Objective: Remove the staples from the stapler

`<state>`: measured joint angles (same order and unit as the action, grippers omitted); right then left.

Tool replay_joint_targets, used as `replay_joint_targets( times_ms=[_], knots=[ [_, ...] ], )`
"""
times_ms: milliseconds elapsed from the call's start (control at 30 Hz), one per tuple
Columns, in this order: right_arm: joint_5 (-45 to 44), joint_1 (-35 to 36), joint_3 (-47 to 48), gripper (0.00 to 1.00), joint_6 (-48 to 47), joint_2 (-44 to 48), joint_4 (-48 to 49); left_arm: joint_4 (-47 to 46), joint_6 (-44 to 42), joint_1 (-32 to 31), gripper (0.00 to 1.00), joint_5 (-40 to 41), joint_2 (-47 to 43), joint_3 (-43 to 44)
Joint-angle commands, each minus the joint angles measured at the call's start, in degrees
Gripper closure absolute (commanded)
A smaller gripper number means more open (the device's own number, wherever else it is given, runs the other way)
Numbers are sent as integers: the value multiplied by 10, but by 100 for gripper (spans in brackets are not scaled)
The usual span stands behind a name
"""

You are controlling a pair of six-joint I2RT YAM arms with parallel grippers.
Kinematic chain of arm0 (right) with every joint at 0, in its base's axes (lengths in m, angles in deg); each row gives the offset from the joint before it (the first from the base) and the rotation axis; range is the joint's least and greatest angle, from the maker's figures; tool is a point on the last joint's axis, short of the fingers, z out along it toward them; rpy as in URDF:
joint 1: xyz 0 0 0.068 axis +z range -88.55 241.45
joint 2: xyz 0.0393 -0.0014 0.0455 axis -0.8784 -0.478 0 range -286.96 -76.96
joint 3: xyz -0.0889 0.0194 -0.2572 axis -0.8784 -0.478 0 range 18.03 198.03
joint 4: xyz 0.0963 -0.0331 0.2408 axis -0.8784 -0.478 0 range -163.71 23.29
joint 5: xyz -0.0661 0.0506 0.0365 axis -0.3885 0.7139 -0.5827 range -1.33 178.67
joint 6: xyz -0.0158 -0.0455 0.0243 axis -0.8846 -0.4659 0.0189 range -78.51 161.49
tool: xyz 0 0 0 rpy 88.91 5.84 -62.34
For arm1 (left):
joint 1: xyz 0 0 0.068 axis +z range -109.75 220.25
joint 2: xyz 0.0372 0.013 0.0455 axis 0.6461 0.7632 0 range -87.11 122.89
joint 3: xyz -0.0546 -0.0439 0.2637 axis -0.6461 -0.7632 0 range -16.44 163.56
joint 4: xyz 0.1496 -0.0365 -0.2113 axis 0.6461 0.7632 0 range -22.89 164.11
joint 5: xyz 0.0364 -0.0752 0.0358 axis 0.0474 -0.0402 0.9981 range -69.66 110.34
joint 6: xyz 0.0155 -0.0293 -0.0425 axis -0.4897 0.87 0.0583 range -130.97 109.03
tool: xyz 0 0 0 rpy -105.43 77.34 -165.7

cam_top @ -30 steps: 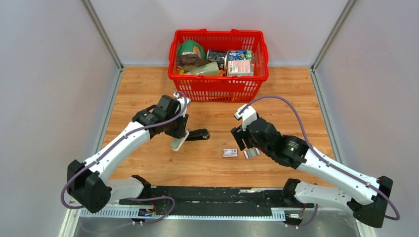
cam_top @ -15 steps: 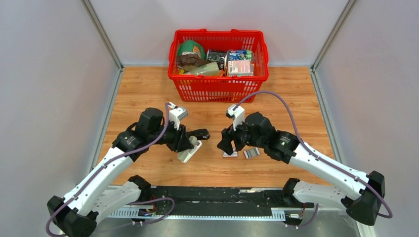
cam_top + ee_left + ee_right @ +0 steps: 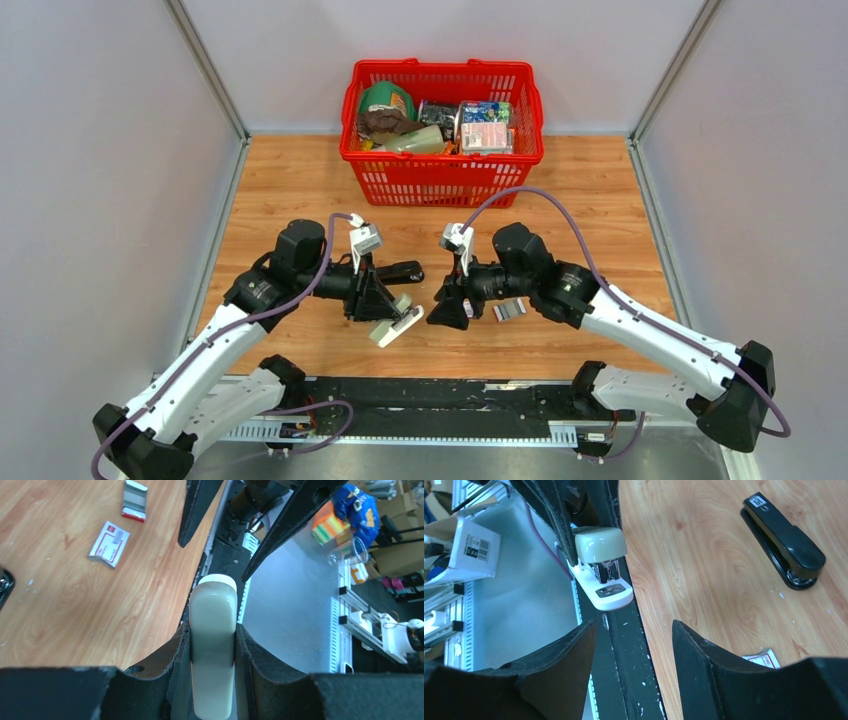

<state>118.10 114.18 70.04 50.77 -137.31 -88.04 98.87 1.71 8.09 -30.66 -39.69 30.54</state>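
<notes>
1. Here, the left gripper (image 3: 385, 308) is clamped on a cream stapler (image 3: 398, 322). In the left wrist view both black fingers press against the stapler's sides, and its rounded end sticks out past the fingertips.
2. The cream stapler is held above the near edge of the table (image 3: 300, 180). In the right wrist view its head faces the right arm, its white base jutting below.
3. The right gripper (image 3: 447, 312) has its jaws apart with nothing between them. It points at the cream stapler from close by, and the two do not touch.
4. A black stapler (image 3: 400, 272) lies closed on the wood just behind the left gripper. No gripper touches it.
5. The staples (image 3: 510, 310) lie on the table as a short silvery piece with a red edge, beside the right arm's wrist. They are well apart from both staplers.
6. A small printed box (image 3: 109, 544) lies flat on the wood near the staples. In the top view the right gripper covers it.
7. A red basket (image 3: 440, 170) full of packaged goods stands at the far side of the table, away from both arms.
8. Whether the cream stapler has staples inside cannot be told from any view.
</notes>
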Motion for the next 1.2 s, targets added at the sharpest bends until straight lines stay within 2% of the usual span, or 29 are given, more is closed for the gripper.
replay_joint_targets(
  times_ms=[0, 200, 500, 1167],
  knots=[
    [67, -1, 37, 40, -20, -8, 32, -30, -15, -1, 100, -74, 1, -1],
    [112, 5, 51, 41, -13, -26, 55, -38, -16, -2, 100, -84, -7, -12],
    [111, 21, 59, 42, -13, -57, 73, -48, -15, -2, 100, -93, -14, -18],
    [122, 36, 63, 58, 3, -78, 99, -54, -13, -2, 100, -97, -20, -22]
  ],
)
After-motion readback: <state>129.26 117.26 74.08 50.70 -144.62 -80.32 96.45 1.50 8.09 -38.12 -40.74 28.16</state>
